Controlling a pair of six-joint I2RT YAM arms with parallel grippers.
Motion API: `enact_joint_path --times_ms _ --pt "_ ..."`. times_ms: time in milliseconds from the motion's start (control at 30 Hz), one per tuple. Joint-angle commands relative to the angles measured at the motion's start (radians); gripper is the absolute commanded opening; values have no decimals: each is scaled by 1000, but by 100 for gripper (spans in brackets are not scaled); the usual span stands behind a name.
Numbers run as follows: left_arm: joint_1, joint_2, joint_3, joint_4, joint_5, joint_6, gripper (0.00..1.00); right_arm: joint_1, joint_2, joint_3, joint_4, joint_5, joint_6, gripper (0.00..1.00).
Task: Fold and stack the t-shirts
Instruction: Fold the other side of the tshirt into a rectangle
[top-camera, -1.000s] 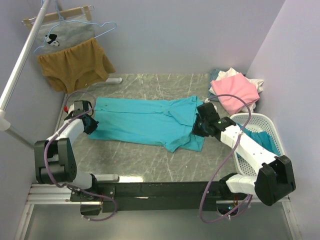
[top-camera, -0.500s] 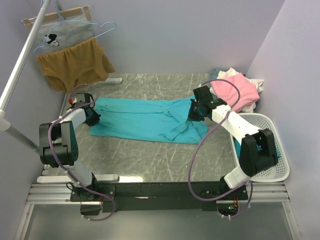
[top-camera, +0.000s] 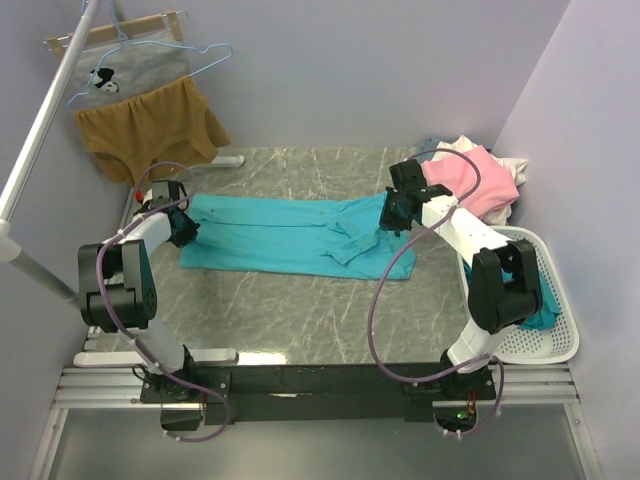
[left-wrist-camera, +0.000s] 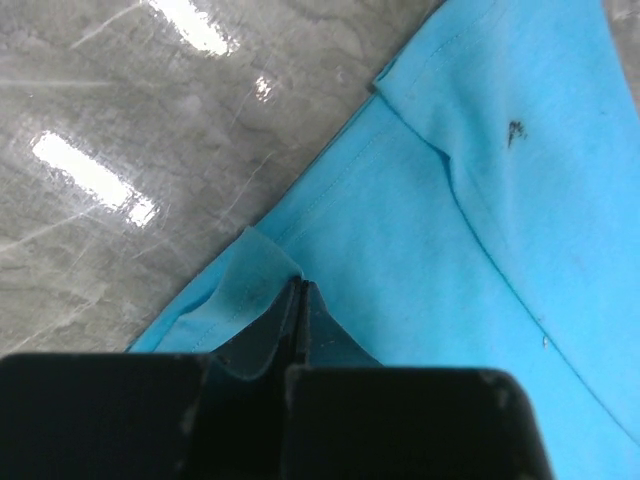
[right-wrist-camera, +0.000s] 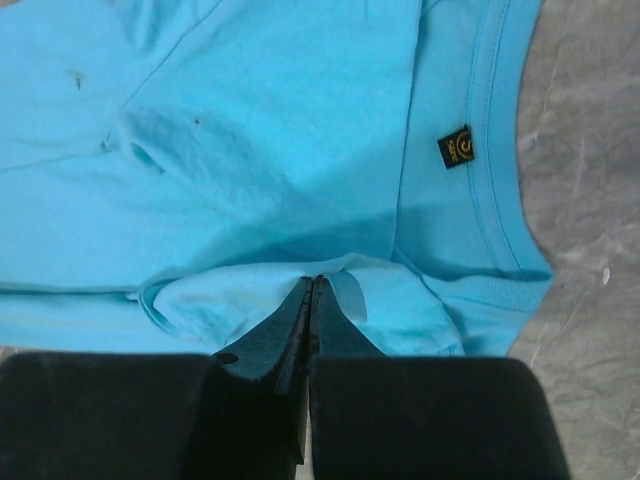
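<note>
A turquoise t-shirt (top-camera: 270, 235) lies stretched left to right across the marble table (top-camera: 300, 310). My left gripper (top-camera: 181, 226) is shut on a pinch of its hem at the left end; in the left wrist view the fingertips (left-wrist-camera: 300, 286) meet on a raised fold of the cloth (left-wrist-camera: 480, 200). My right gripper (top-camera: 392, 214) is shut on the shirt's right end, and its tips (right-wrist-camera: 312, 283) clamp a fold just below the collar (right-wrist-camera: 495, 150) with its small black label (right-wrist-camera: 458, 150). More t-shirts, pink (top-camera: 470, 185), white (top-camera: 462, 148) and pale blue (top-camera: 432, 150), lie heaped at the back right.
A white basket (top-camera: 550, 270) at the right edge holds a teal garment (top-camera: 530, 318). A mustard-brown garment (top-camera: 150, 130) and a grey printed one (top-camera: 125, 70) hang at the back left, next to a slanted white pole (top-camera: 40, 130). Walls close in on three sides.
Both grippers have moved toward the back of the table, pulling the turquoise shirt with them. Its right end has slid back from the near side, and the shirt now lies straighter and narrower.
</note>
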Motion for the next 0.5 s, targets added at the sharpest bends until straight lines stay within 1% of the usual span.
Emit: enact_joint_path --times_ms 0,67,100,133,167,200,233,267,300,367,400,433,467 --pt "3 24 37 32 -11 5 1 -11 39 69 32 26 -25 0" --pt "3 35 35 44 -3 6 1 -20 77 108 23 28 -31 0" --pt "2 48 37 52 12 8 13 -23 94 121 19 28 -32 0" --pt "3 55 40 55 17 11 28 -28 115 164 7 15 -34 1" --pt "3 59 40 60 24 14 38 -30 151 184 -4 17 -32 7" --pt "2 55 34 87 38 16 47 -30 169 198 6 18 -32 25" --pt "2 46 25 100 53 13 51 -34 188 232 8 27 -39 30" --pt "0 32 0 115 54 5 57 -36 215 252 -1 46 -43 34" --pt "2 -9 -15 138 54 3 69 -34 224 270 -12 66 -45 43" --pt "0 -58 -58 147 29 -1 73 -34 212 303 -38 118 -48 46" --pt "2 -110 -71 150 18 0 81 -34 194 275 -27 133 -48 50" --pt "2 -141 -100 158 -1 -1 96 -37 174 255 -20 136 -45 51" --pt "2 -166 -112 159 -3 -4 99 -36 136 234 -3 82 -48 52"
